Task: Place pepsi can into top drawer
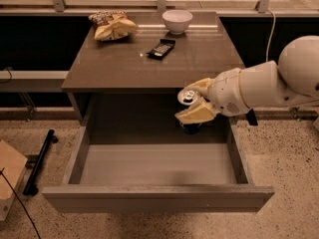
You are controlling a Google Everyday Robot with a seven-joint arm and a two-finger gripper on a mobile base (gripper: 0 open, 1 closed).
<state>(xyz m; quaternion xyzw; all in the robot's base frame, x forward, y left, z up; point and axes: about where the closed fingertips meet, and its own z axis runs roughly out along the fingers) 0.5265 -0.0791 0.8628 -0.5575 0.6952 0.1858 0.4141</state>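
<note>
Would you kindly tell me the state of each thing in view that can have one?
Top drawer, pulled open.
Pepsi can, upright, held above the drawer's back right, not set down.
Gripper, shut on the can.
Bowl, upright on the table.
Chip bag, lying on the table.

table (119, 66) brown, glossy top | chip bag (112, 25) far left on it | white bowl (177, 20) far centre | black snack bar just nearer than bowl | black bar (40, 161) on floor, left | gripper (193, 106) at table's near edge, right
</note>
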